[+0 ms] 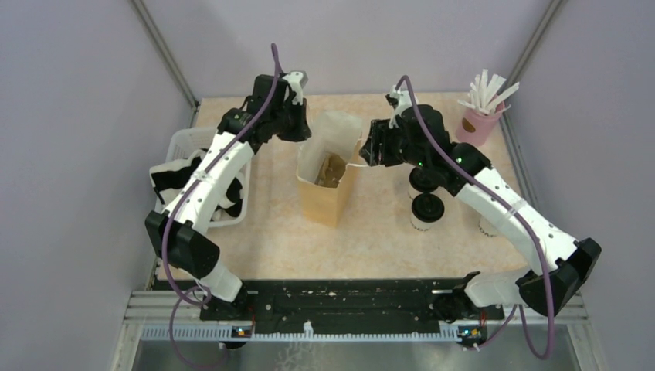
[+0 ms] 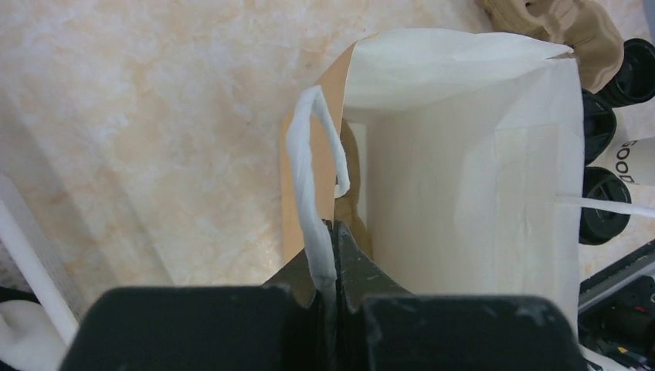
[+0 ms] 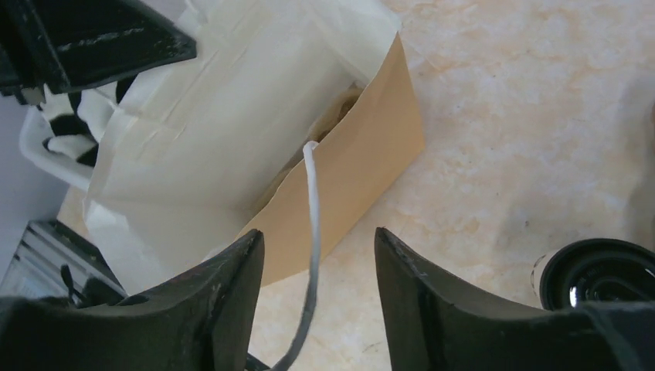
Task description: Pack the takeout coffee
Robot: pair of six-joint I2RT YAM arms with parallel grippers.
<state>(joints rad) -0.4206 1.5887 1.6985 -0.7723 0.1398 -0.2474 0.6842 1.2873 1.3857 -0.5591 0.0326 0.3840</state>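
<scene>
The brown paper bag [image 1: 324, 193] stands open mid-table, and something brown lies inside it. My left gripper [image 2: 334, 232] is shut on the bag's white handle [image 2: 309, 170] at its left rim. My right gripper [image 3: 318, 239] is open at the bag's right side. The other white handle [image 3: 313, 201] hangs loose between its fingers, touching neither. A takeout coffee [image 1: 426, 210] with a black lid stands right of the bag under the right arm, with a second one [image 1: 421, 182] partly hidden behind it. In the left wrist view, black lids [image 2: 602, 205] show past the bag.
A pink cup with white wrapped straws [image 1: 480, 124] stands at the back right. A white basket [image 1: 181, 143] holding black and white items sits at the left. A brown moulded cardboard piece [image 2: 571, 23] lies beyond the bag. A white cup [image 1: 488, 226] peeks out under the right arm.
</scene>
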